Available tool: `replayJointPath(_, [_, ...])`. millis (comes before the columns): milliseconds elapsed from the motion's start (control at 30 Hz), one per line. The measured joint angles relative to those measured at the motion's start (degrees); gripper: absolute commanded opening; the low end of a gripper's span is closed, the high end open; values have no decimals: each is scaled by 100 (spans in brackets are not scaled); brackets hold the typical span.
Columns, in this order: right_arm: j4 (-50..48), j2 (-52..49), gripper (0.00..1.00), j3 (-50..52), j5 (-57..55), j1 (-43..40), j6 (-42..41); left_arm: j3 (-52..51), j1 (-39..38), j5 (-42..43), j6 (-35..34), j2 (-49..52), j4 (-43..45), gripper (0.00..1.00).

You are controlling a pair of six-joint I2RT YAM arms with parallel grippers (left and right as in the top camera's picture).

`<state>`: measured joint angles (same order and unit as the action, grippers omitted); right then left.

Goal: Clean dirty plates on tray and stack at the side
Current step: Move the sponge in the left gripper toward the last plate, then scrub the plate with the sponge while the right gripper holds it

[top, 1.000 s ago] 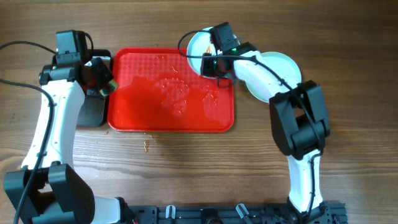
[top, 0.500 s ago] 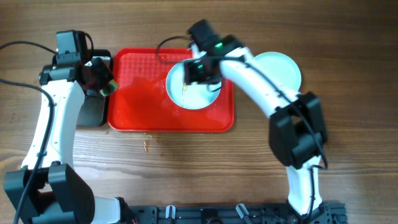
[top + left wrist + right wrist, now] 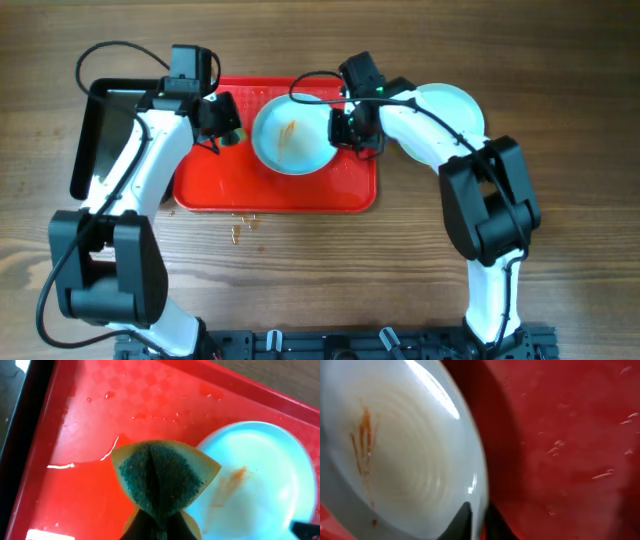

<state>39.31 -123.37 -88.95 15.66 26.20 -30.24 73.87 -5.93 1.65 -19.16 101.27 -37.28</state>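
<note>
Across the wooden table point(image 3: 560, 60) I have the red tray point(image 3: 300, 195) lying lengthwise in the middle, with a black pan point(image 3: 100, 130) just beside its left rim. The tray's near half is bare, wet plastic, and that is the widest open room on the tray. A dirty plate point(image 3: 290, 135) with an orange-brown streak sits over the tray's far middle, its far rim close to the tray's far edge. A second plate point(image 3: 455, 105) rests on the wood just off the tray's right edge, partly under my right arm. My left gripper point(image 3: 222, 122) is clamped on a folded green-faced sponge point(image 3: 160, 477), which hangs over wet tray just left of the dirty plate's rim. My right gripper point(image 3: 350, 125) pinches that plate's right rim, one finger on each side.
</note>
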Motion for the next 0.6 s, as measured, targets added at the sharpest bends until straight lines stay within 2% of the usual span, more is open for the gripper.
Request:
replayJointPath(200, [-280,-17,4,0,22,741,146,0,-72,2,262,72,234,4])
replayJointPath(367, [-354,-22,4,0,42,745,201,-2,-72,184,616,581,79,4])
replayJointPath(467, [-474,-42,4,0,42,745,201,-33,-81,437,629,662,-660,4])
replayJointPath(600, [-527,-44,4,0,39,745,201,-531,-367,592,533,717,-369,4])
